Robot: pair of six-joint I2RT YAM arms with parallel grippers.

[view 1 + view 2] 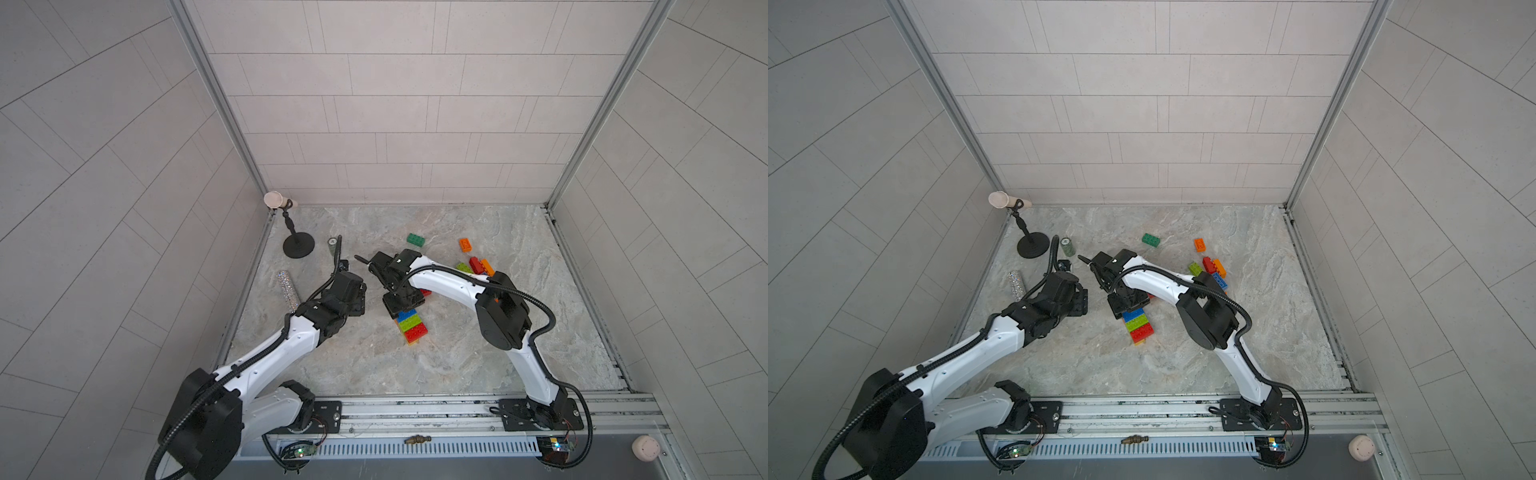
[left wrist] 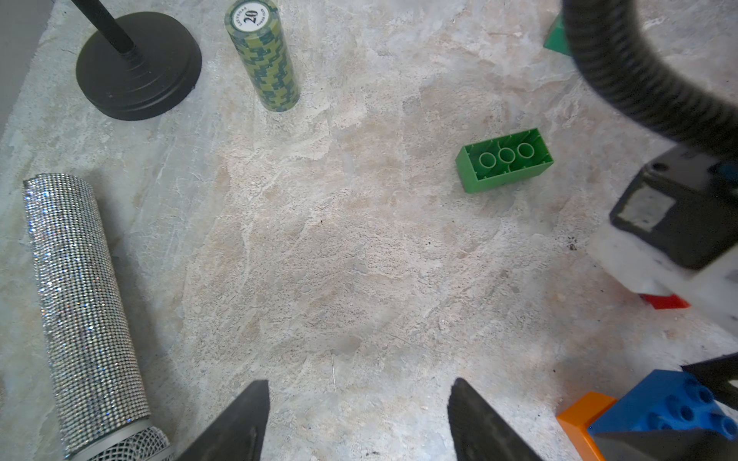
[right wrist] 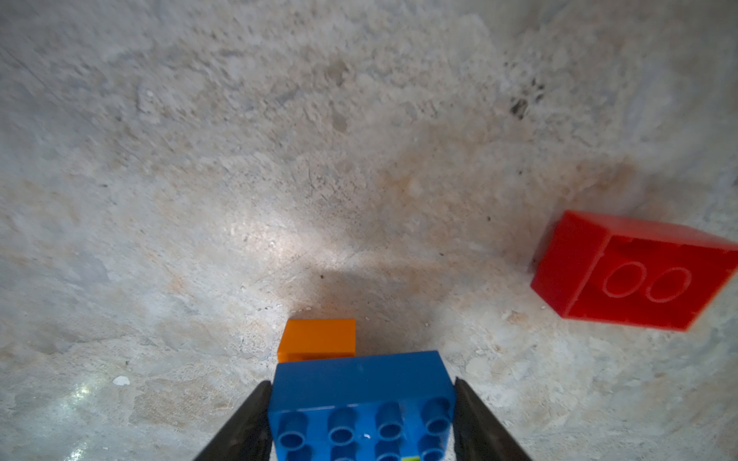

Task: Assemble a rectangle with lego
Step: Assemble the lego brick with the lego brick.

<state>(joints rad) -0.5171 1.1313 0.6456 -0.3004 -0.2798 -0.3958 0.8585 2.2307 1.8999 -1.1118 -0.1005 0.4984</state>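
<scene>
Right gripper [image 3: 361, 382] pinches the glossy studded blue brick [image 1: 406, 314] ending the blue-lime-red brick row [image 1: 411, 328] mid-table, left gripper [image 2: 358, 382] jaws spread empty over rough marbled table [image 2: 319, 247] near glittery tube [image 2: 80, 299], green brick [image 2: 505, 159] showing its hollow underside.

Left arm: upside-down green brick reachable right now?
Probably yes. The left gripper is open and empty, with bare table between its fingers and the green brick. The right arm hangs close beside that brick, so clearance there looks tight.
</scene>
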